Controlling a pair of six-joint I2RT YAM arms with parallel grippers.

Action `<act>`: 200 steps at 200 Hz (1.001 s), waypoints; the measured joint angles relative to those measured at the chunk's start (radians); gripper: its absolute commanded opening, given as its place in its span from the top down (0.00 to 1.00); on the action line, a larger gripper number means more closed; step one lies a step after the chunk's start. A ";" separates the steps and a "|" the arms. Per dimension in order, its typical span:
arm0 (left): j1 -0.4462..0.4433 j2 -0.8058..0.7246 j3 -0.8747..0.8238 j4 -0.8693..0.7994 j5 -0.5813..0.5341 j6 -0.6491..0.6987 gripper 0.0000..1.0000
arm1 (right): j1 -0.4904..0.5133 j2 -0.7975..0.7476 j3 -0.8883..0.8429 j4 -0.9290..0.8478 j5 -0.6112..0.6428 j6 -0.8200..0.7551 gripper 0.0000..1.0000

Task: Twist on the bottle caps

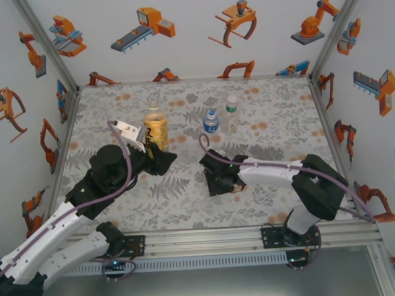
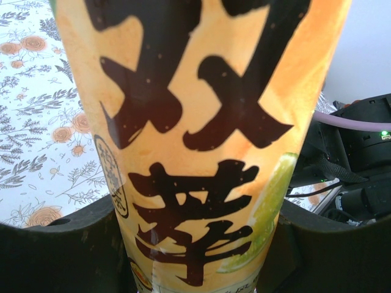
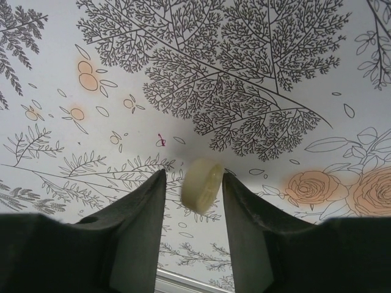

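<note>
The pale cap (image 3: pixel 203 185) is seen between the fingers (image 3: pixel 143 226) of the right gripper (image 3: pixel 194 177), tipped up on its edge rather than lying flat. It is touched by one finger, while a sliver of the mat (image 3: pixel 244 91) shows at the other. It cannot be told whether the cap is truly pinched or merely bracketed. If the fingers were closed on it at this tilt, the cap could be squeezed out sideways or clamped askew. A cap carried askew would likely be cross-threaded, or knocked off, when presented to a neck. Its outline is also blurred, so a rolling or slipping cap cannot be ruled out.

The yellow-labelled bottle (image 2: pixel 201 122) is pinched low on its body by the fingers (image 2: pixel 61 256) of the left gripper (image 2: pixel 195 250), which are pressed against the label on both sides. It is held upright, left of the middle of the table (image 1: pixel 187 201). Thin plastic is judged to be easily dented by such a grip. The bottle could also be turned within the fingers once twisting force is applied from above, so that the cap would spin with the bottle instead of tightening.

Further out, the blue-labelled bottle (image 1: pixel 211 123) and the green-and-white bottle (image 1: pixel 231 113) stand close together just beyond the right gripper, near the yellow one. They could be toppled by the right arm (image 1: pixel 278 170) if a low path were taken across to the held bottle.
</note>
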 measured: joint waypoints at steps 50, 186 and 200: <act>0.000 -0.002 0.000 0.000 0.000 0.000 1.00 | 0.000 0.004 0.002 0.020 -0.019 0.004 0.73; 0.000 -0.014 0.000 0.000 -0.003 -0.014 1.00 | -0.268 -0.171 -0.357 0.478 -0.362 0.300 0.61; 0.000 -0.013 0.000 0.000 -0.003 -0.014 1.00 | -0.303 -0.190 -0.404 0.535 -0.394 0.348 0.59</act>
